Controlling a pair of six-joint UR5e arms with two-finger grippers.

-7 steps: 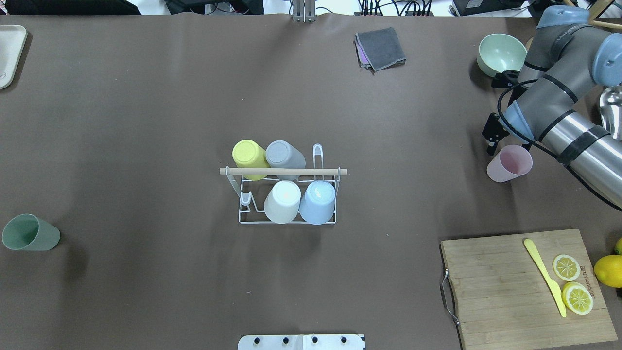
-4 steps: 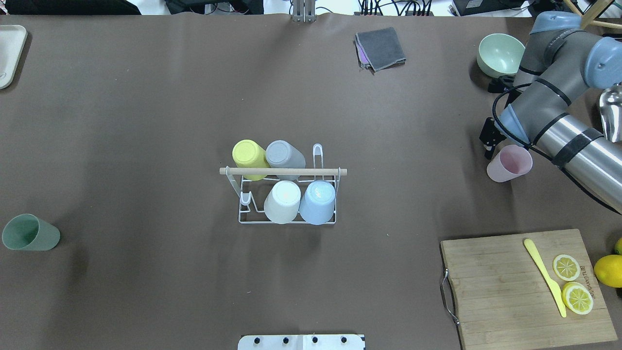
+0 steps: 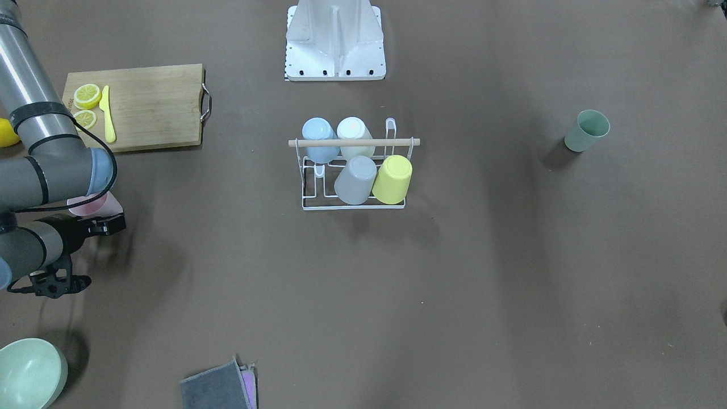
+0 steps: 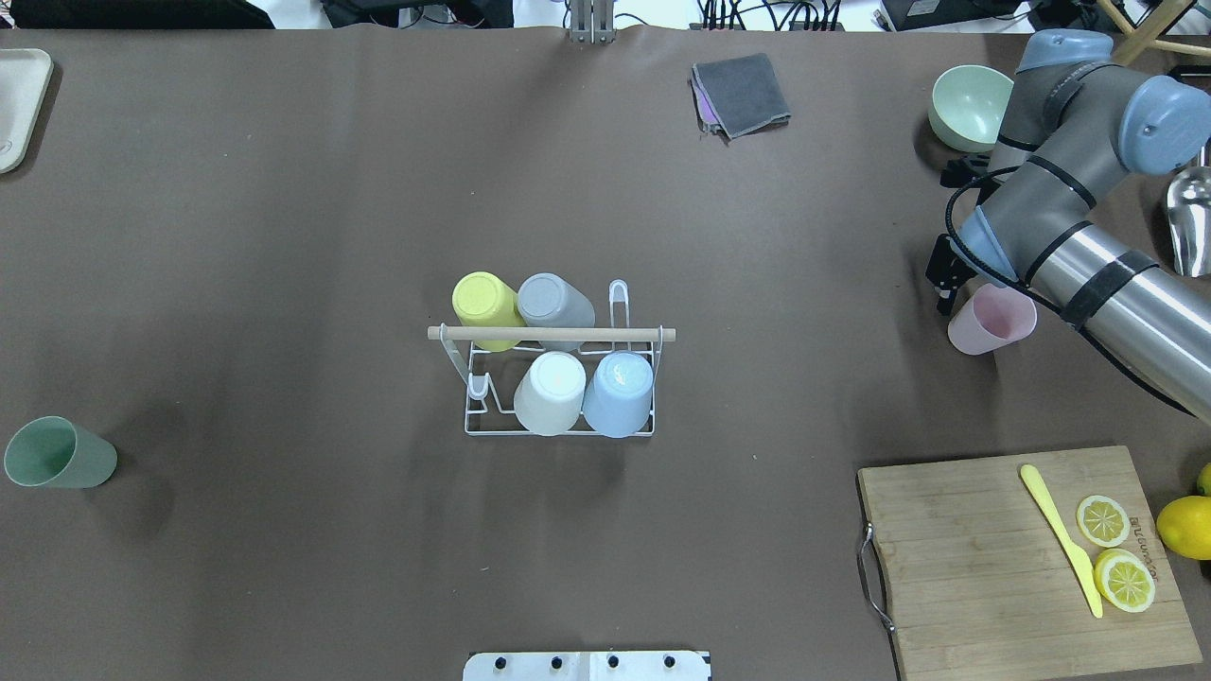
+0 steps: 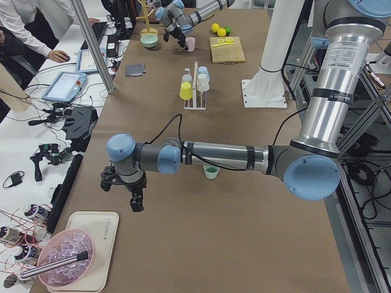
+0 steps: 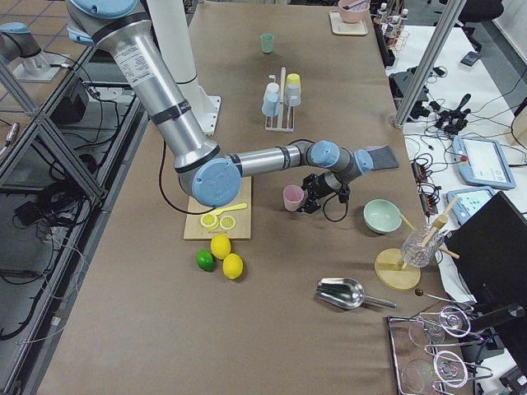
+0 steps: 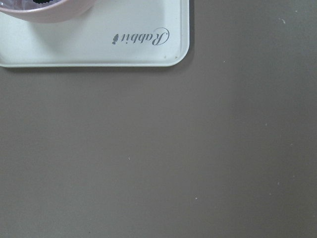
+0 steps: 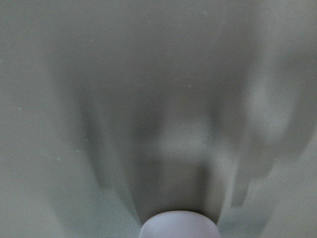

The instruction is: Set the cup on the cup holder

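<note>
The cup holder (image 4: 552, 333) is a white wire rack with a wooden dowel handle at mid-table, also in the front view (image 3: 354, 142). Yellow, grey, white and blue cups sit upside down on its prongs. A pink cup (image 4: 991, 320) stands upright at the right, partly under my right arm. My right gripper (image 4: 954, 284) is low beside the cup's far left side and looks open; one black finger (image 4: 944, 274) shows. The cup's rim (image 8: 178, 225) fills the bottom of the right wrist view. A green cup (image 4: 59, 454) stands at the left. My left gripper (image 5: 134, 200) hovers near the tray; it is open.
A cutting board (image 4: 984, 567) with lemon slices and a yellow knife lies front right, with whole lemons (image 4: 1184, 526) beside it. A green bowl (image 4: 970, 104) and a metal scoop (image 4: 1190, 213) are far right. A grey cloth (image 4: 743, 95) lies at the back. A white tray (image 7: 99, 44) is far left.
My right arm has barely moved and the gripper has shifted slightly left beside the pink cup. The cup and rack have not moved.
</note>
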